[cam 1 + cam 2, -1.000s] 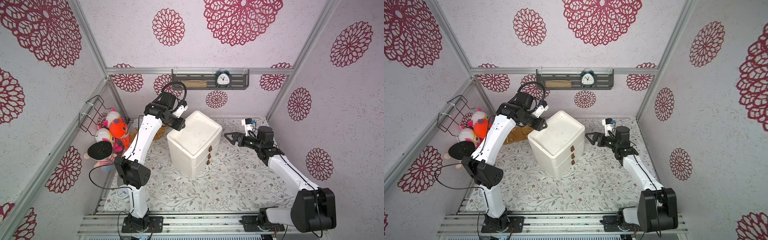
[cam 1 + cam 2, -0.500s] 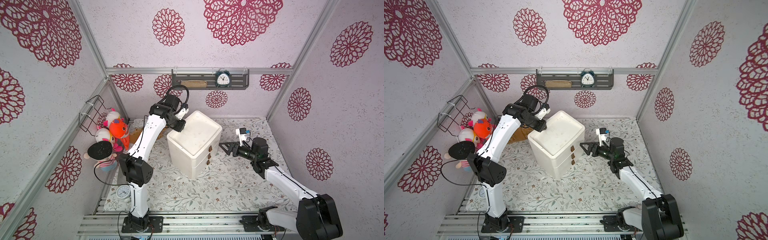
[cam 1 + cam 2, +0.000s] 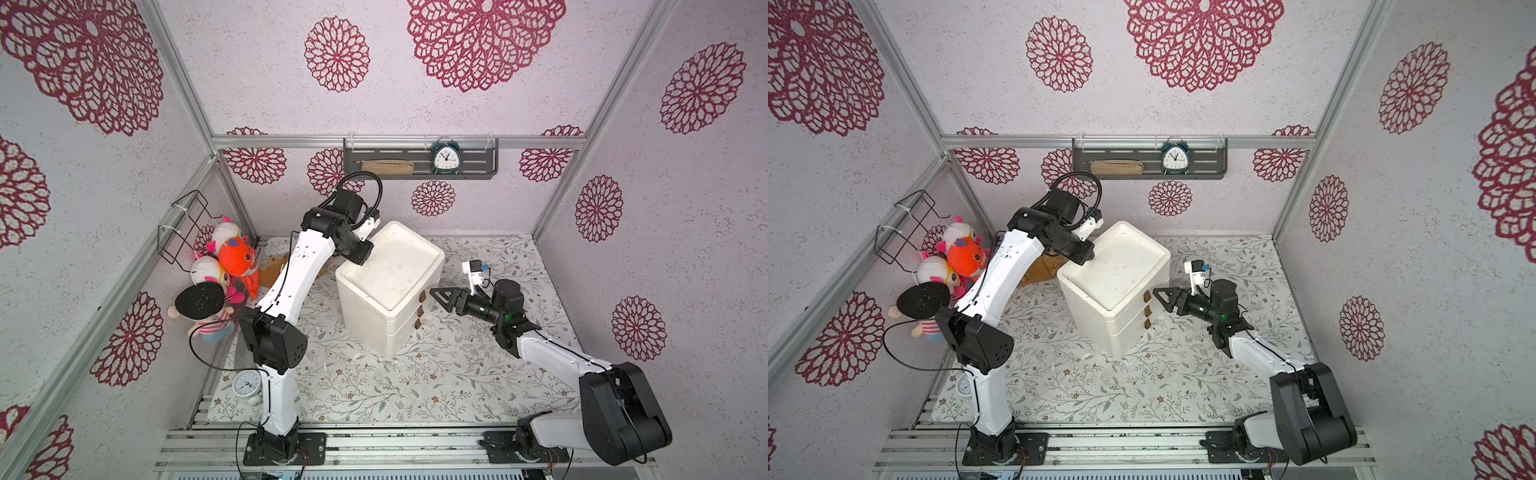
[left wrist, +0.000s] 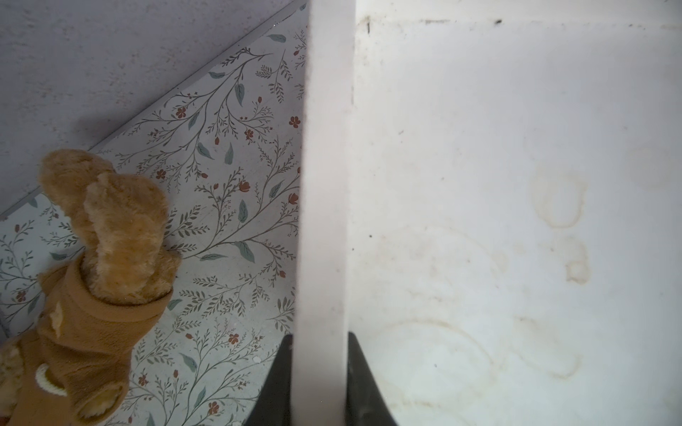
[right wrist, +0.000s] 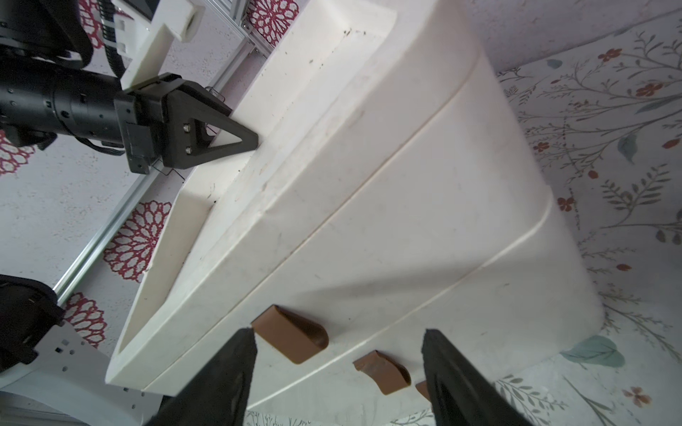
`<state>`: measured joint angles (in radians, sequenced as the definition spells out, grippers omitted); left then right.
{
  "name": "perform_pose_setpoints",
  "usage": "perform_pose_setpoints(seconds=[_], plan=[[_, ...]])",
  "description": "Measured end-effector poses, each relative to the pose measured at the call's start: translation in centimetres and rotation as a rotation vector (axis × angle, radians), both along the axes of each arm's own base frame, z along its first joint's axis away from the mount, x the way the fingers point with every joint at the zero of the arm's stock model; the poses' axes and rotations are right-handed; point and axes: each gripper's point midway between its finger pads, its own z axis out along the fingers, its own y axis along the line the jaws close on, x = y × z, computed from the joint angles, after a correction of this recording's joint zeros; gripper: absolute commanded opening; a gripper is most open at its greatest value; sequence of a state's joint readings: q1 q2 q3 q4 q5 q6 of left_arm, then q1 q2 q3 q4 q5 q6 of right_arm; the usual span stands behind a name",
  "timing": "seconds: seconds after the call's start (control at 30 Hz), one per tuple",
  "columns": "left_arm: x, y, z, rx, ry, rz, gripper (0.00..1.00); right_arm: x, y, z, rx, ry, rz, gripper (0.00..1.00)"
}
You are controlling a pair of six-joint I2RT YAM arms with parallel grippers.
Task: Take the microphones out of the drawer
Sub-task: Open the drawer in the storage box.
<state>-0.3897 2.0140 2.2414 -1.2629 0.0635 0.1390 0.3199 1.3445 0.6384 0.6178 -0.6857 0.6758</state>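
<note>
Left hand (image 4: 319, 345) clamped on top rim of white drawer unit (image 3: 390, 270), frame centre. Right hand (image 5: 338, 333) fingers apart, near top brown handle (image 5: 291, 341). Drawers closed; microphone hidden.

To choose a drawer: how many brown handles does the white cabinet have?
3, in a column on the cabinet front: top handle, middle handle, bottom handle. None looks hidden.

Clock (image 3: 446, 156), plush toys (image 3: 235, 259), possibly bread (image 3: 387, 167) on shelf (image 3: 478, 168)
</note>
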Motion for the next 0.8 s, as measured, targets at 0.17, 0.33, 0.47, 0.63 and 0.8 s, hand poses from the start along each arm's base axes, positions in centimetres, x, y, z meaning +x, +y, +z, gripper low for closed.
perform_pose_setpoints(seconds=[0.17, 0.33, 0.47, 0.63, 0.8], plan=[[0.0, 0.0, 0.0, 0.010, -0.007, -0.009, 0.00, -0.8, 1.1, 0.4, 0.025, -0.017, 0.048, 0.73], [0.0, 0.0, 0.0, 0.014, -0.011, -0.009, 0.00, -1.8, 2.5, 0.7, 0.042, -0.035, 0.109, 0.73], [0.0, 0.0, 0.0, 0.015, -0.012, -0.009, 0.00, -2.4, 3.4, 0.4, 0.044, -0.031, 0.149, 0.73], [0.0, 0.0, 0.0, 0.017, -0.012, -0.010, 0.00, -2.9, 4.1, 0.2, 0.042, -0.027, 0.172, 0.65], [0.0, 0.0, 0.0, 0.018, -0.013, -0.010, 0.00, -2.9, 4.1, 0.0, 0.035, -0.026, 0.171, 0.54]])
